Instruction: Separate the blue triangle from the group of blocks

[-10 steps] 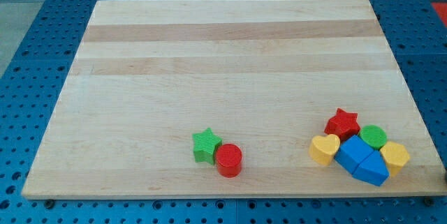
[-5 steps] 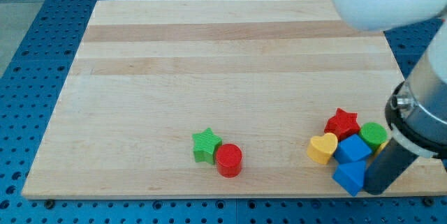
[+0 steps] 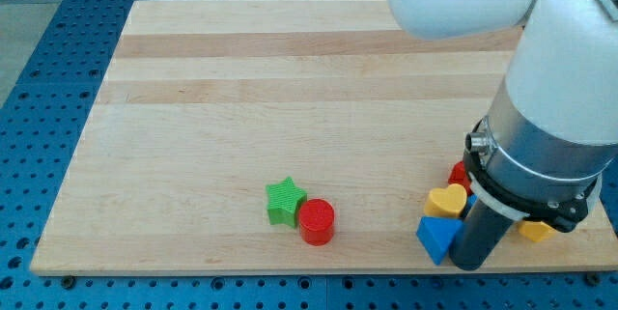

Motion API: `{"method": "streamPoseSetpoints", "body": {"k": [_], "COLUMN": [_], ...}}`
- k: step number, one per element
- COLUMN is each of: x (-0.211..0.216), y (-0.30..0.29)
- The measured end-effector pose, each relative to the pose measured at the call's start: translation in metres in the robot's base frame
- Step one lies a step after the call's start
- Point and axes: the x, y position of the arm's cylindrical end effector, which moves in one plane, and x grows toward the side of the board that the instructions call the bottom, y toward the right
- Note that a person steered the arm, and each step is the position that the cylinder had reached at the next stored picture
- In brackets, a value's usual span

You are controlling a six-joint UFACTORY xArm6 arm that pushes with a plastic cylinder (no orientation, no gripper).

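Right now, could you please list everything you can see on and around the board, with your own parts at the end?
wooden board: one, pale wood, fills most of the view.
pegboard surface: one, blue with holes, around the board.
green star: one, green, bottom centre, touching the red cylinder.
red cylinder: one, red, just right of the green star.
yellow heart: one, yellow, bottom right, above the blue triangle.
blue triangle: one, blue, bottom right, near the board's lower edge.
red block: one, red, mostly hidden behind my arm; shape unclear.
yellow block: one, yellow, partly hidden right of my rod.
my arm: white and grey, view's right.
my tip: dark rod end, right against the blue triangle's right side.
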Motion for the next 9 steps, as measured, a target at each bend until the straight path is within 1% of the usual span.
{"method": "streamPoseSetpoints", "body": {"k": [5, 6, 8, 9], "x": [-0.005, -0.032, -0.117, -0.127], "y": [-0.066, -0.058, -0.028, -0.027]}}
